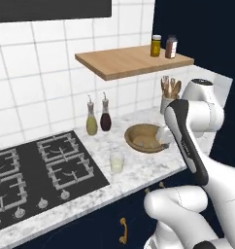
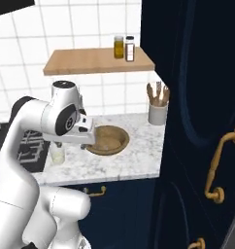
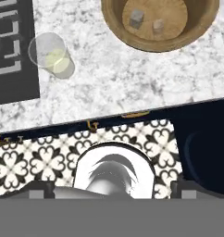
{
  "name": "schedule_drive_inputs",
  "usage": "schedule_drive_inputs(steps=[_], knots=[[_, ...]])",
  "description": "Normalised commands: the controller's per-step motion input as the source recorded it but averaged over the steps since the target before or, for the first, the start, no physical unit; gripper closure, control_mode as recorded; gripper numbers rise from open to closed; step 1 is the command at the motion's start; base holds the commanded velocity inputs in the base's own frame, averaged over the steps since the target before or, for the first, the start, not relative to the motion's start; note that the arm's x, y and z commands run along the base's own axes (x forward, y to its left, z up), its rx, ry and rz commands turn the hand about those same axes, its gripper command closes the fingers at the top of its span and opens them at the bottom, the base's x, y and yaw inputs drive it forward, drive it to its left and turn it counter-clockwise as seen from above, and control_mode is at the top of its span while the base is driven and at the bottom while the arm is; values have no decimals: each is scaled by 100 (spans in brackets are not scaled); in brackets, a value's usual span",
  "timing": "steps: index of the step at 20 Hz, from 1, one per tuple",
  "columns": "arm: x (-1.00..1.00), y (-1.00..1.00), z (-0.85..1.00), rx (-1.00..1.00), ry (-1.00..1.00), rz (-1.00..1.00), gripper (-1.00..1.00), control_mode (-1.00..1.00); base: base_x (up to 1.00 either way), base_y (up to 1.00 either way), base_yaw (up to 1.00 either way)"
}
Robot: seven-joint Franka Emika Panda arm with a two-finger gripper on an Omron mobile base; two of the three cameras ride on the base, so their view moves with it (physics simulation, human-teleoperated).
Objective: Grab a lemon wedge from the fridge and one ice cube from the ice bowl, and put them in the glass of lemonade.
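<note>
With the gripper [image 2: 86,141] spread wide and empty above the counter [image 3: 132,83], two ice cubes [image 3: 137,17] are seen in the ice bowl [image 3: 114,23] beside the glass of lemonade [image 3: 52,56]; whether the lemon wedge was added cannot be told.

ice bowl [image 3: 155,39] cropped at top edge, its near rim [image 1: 160,144] in full view, stove [image 1: 27,170] cut off
</note>
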Motion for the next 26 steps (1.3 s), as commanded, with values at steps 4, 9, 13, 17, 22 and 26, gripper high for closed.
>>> schedule_drive_inputs(steps=[4,9,13,17,22,26], knots=[[0,0,0,0,0,0,-100,100,99,-20,37],[0,0,0,0,0,0,-100,100,95,-41,29],[35,-24,-29,0,-9,7,-100,-100,43,-21,13],[53,-47,-76,0,-17,1,-100,-100,0,0,0],[26,-9,-23,0,6,-9,-100,-100,0,0,0],[13,0,0,9,21,-33,-100,-100,0,0,0]])
